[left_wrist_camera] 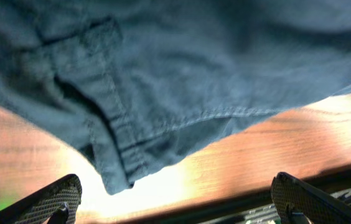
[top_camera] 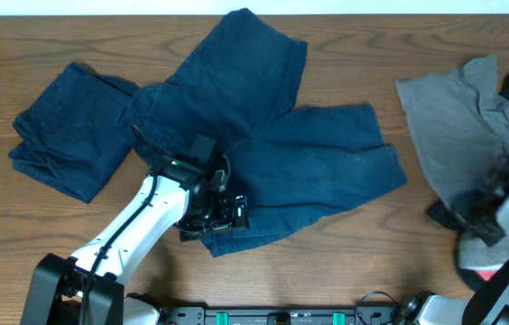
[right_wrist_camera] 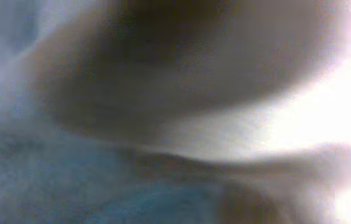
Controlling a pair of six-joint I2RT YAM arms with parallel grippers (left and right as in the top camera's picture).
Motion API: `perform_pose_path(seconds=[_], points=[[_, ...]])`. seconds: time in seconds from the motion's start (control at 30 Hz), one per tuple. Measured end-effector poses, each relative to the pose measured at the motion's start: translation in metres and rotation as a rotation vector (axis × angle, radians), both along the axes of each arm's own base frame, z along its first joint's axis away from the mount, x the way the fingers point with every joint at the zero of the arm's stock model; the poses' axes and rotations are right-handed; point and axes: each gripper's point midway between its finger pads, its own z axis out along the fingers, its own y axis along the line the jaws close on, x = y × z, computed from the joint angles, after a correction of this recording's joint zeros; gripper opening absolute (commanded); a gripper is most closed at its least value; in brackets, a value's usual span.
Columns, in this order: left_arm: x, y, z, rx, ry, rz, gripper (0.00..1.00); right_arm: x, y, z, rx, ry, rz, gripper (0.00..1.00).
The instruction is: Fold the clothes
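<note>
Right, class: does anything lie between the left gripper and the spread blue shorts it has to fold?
Nothing visible does. The left gripper hangs open right at the near edge of the blue shorts, with only bare table before the cloth. The folded pile lies apart, off to one side.

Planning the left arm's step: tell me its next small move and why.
Probably lower and close on the corner of the blue shorts: the left gripper is open, fingers spread wide, and that corner lies loose on the table just ahead of them.

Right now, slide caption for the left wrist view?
Left jaws wide open above a corner of dark blue shorts on the wooden table.
</note>
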Motion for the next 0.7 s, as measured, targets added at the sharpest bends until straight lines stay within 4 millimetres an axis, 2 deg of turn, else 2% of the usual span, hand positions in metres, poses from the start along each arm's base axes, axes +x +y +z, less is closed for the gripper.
perform_pose_path(seconds=[0.07,0.13,0.17,0.2,0.23,0.3,0.33,0.43,0.5,0.6,0.7], points=[[-0.004,0.002,0.000,0.008,0.017,0.003,0.98,0.002,-0.010,0.006,0.037,-0.054,-0.040,0.01],[-0.006,0.003,0.000,0.013,0.030,0.006,0.98,0.020,-0.007,0.015,0.107,-0.151,-0.003,0.09],[-0.008,0.003,0.000,0.016,0.036,0.010,0.98,0.032,0.000,0.021,0.154,-0.205,0.043,0.16],[-0.008,0.004,0.000,0.019,0.041,0.014,0.98,0.040,0.008,0.026,0.192,-0.242,0.081,0.28],[-0.010,0.004,0.001,0.023,0.050,0.027,0.98,0.051,0.023,0.034,0.250,-0.283,0.160,0.48],[-0.012,0.005,0.001,0.033,0.070,0.049,0.98,0.060,0.044,0.041,0.317,-0.316,0.244,0.67],[-0.014,0.006,0.001,0.040,0.081,0.063,0.98,0.064,0.059,0.044,0.352,-0.323,0.301,0.73],[-0.014,0.006,0.001,0.050,0.099,0.109,0.98,0.067,0.097,0.045,0.416,-0.297,0.444,0.77],[-0.014,0.006,0.000,0.059,0.112,0.146,0.98,0.068,0.112,0.044,0.423,-0.276,0.504,0.78],[-0.015,0.007,-0.005,0.068,0.126,0.199,0.98,0.070,0.125,0.041,0.400,-0.240,0.557,0.77],[-0.018,0.008,-0.015,0.076,0.139,0.255,0.98,0.074,0.128,0.037,0.368,-0.227,0.567,0.75]])
